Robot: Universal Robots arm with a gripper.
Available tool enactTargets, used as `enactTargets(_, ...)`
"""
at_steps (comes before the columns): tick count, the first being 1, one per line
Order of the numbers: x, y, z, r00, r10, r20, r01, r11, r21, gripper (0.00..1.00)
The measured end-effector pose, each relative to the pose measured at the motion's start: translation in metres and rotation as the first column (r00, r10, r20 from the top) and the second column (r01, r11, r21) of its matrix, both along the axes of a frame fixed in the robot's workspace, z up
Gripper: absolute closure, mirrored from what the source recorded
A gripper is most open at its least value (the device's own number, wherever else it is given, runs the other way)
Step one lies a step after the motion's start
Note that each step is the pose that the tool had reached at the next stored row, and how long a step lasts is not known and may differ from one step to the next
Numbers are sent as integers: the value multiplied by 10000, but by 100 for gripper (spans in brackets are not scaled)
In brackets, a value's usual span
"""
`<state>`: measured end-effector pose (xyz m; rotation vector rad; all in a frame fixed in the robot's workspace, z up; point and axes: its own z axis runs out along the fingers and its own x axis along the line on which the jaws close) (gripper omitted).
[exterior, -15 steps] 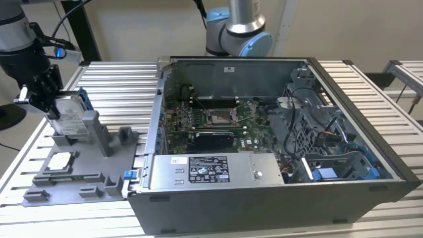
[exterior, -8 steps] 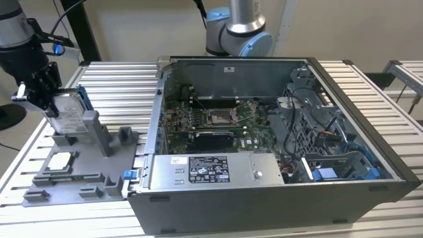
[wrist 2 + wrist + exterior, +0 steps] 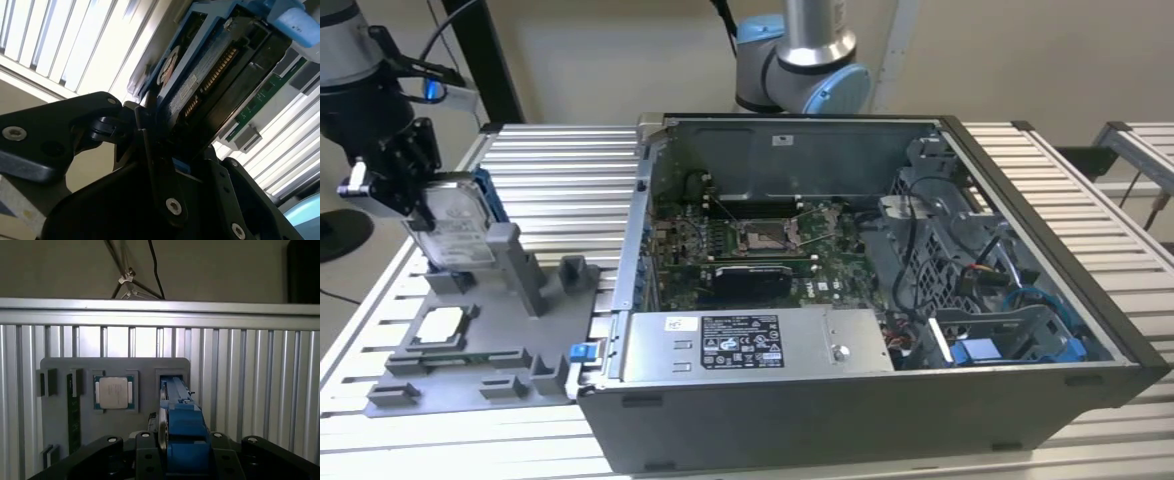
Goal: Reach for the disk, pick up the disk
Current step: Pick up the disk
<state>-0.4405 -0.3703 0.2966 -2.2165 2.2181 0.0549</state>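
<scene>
Clamping the upright disk [image 3: 456, 232], nine o'clock of the computer case [image 3: 854, 425], the gripper [image 3: 416, 205] is closed on it; its foot seemingly sits in the grey holder [image 3: 507, 330], where skew could jam it.

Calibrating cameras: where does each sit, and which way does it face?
Exterior view: raised, off the arm, looking down at the open computer case; the gripper holds the disk at the exterior view's left.
First wrist view: on the arm, looking along the gripper to the grey fixture and chip.
Second wrist view: on the arm, close beside the gripper, facing the disk's connector edge.
Shared: both wrist views show gripper and disk.
</scene>
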Motion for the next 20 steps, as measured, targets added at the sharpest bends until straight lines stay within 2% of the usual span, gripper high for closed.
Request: enactTargets(20, 0, 0, 211, 10000, -1, 0, 1, 10000, 1, 100)
